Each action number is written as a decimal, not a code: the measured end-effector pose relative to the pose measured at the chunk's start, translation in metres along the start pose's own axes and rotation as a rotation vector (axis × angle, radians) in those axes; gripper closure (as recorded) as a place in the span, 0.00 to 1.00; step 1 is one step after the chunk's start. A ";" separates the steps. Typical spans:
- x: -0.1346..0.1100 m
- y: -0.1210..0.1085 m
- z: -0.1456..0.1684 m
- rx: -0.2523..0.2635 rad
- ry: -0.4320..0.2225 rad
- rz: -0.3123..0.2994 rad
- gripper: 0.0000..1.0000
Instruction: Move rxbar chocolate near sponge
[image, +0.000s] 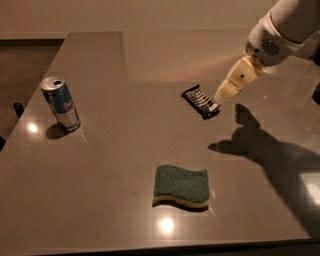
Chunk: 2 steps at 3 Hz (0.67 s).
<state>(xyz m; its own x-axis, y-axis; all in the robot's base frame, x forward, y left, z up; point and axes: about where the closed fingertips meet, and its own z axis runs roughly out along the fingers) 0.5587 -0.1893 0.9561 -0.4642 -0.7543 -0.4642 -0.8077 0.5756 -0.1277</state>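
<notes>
The rxbar chocolate (201, 101), a small black wrapper with pale lettering, lies flat on the grey table a little right of centre. The sponge (181, 186), green on top with a yellow layer beneath, lies nearer the front edge, well apart from the bar. My gripper (223, 93) comes in from the upper right on a white arm, its cream tip hanging just right of the bar's right end and above the table. It holds nothing that I can see.
A blue-and-silver drink can (60, 104) stands upright near the left edge of the table (115, 150). The arm's shadow falls on the right side of the table. The floor drops away past the left edge.
</notes>
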 end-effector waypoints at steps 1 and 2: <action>-0.009 -0.006 0.031 -0.008 0.021 0.045 0.00; -0.009 -0.008 0.062 -0.019 0.077 0.054 0.00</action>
<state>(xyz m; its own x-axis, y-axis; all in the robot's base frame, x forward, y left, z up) 0.5920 -0.1674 0.9068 -0.5333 -0.7450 -0.4008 -0.7870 0.6106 -0.0878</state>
